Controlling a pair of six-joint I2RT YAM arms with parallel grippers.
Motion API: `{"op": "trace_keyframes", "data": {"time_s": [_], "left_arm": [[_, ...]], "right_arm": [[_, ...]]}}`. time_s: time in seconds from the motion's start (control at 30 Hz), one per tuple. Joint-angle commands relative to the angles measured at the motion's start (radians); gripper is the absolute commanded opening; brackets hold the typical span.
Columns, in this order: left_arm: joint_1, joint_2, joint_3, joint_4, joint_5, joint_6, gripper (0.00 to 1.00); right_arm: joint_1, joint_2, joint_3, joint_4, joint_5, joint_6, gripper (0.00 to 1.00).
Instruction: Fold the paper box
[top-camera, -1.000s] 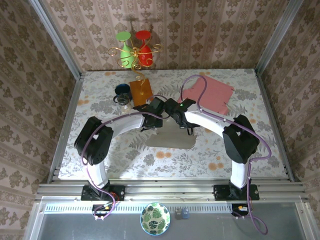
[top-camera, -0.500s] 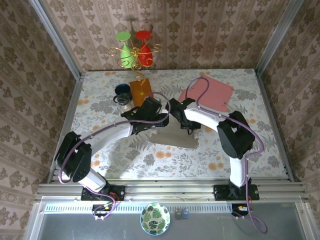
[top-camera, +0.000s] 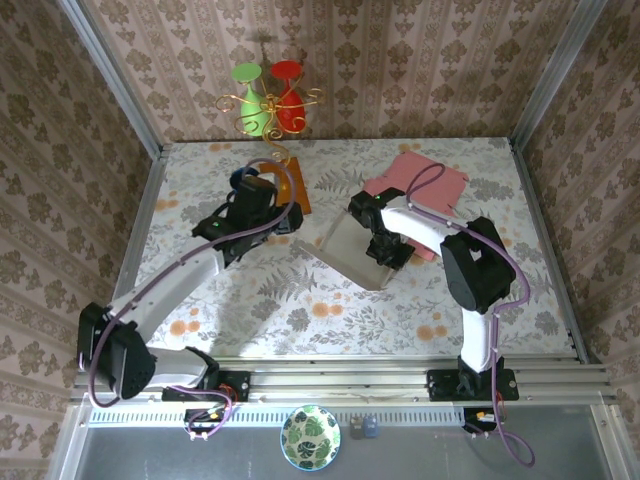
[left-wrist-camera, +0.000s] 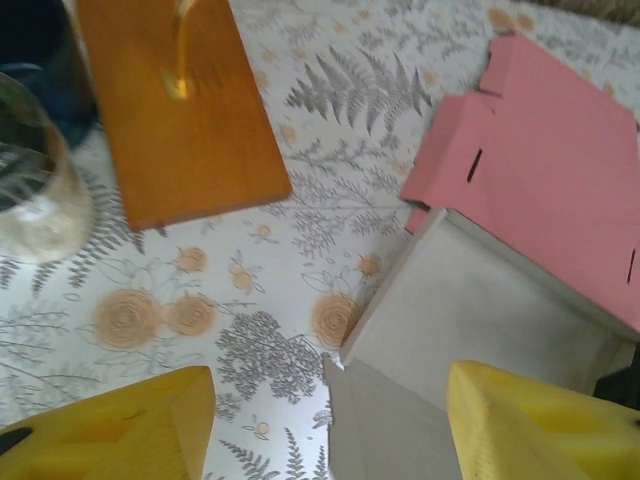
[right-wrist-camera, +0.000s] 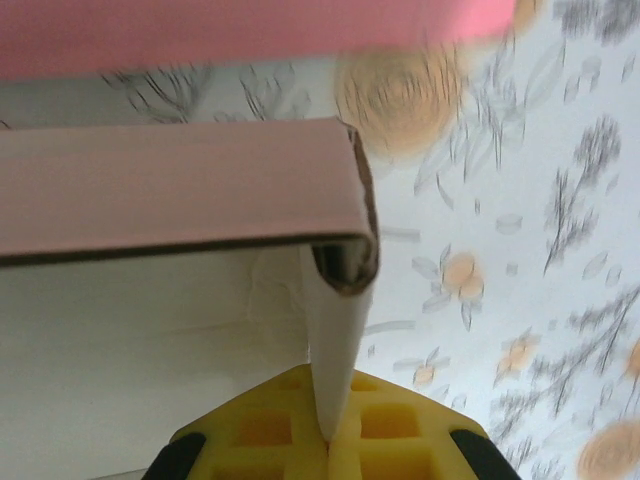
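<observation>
Right of centre in the top view: the paper box (top-camera: 352, 250), partly folded into a shallow tray, grey side up, a separate pink sheet spread toward the upper right, lying on the flowered table cloth (top-camera: 200, 290). Gripped near its right side by the right gripper (top-camera: 385, 245), closed tight on a thin grey flap. At the bottom centre of the right wrist view, two yellow fingers (right-wrist-camera: 250, 430) pressed together around that flap, with a panel of the box bent over just above them. Perhaps raised a little off the cloth at that side; not easy to judge from above. Left of the box and apart from it, the left gripper (top-camera: 283, 217), just beside an orange wooden board (top-camera: 293, 188). In the left wrist view, opened wide, one yellow finger in each lower corner, nothing held between; below and between them only cloth and a grey corner of the box. In the upper left of that frame, the board again, with a golden stem (left-wrist-camera: 178, 62) standing on it; at the left edge a clear glass (left-wrist-camera: 35, 190), and close behind it a dark blue cup (left-wrist-camera: 40, 60).
</observation>
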Motion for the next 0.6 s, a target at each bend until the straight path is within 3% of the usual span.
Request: {"op": "trace_keyframes", "data": {"time_s": [0.0, 0.27, 0.57], "left_arm": [[0.024, -0.058, -0.022, -0.087, 0.021, 0.034, 0.61], [0.032, -0.154, -0.154, -0.135, 0.073, 0.004, 0.51], [-0.064, -0.168, -0.262, -0.074, 0.106, -0.03, 0.49]], "right_arm": [[-0.005, 0.033, 0.012, -0.096, -0.157, 0.211, 0.0], [-0.003, 0.092, 0.024, -0.174, -0.364, 0.418, 0.0], [0.037, 0.083, -0.078, -0.048, -0.488, 0.581, 0.0]]}}
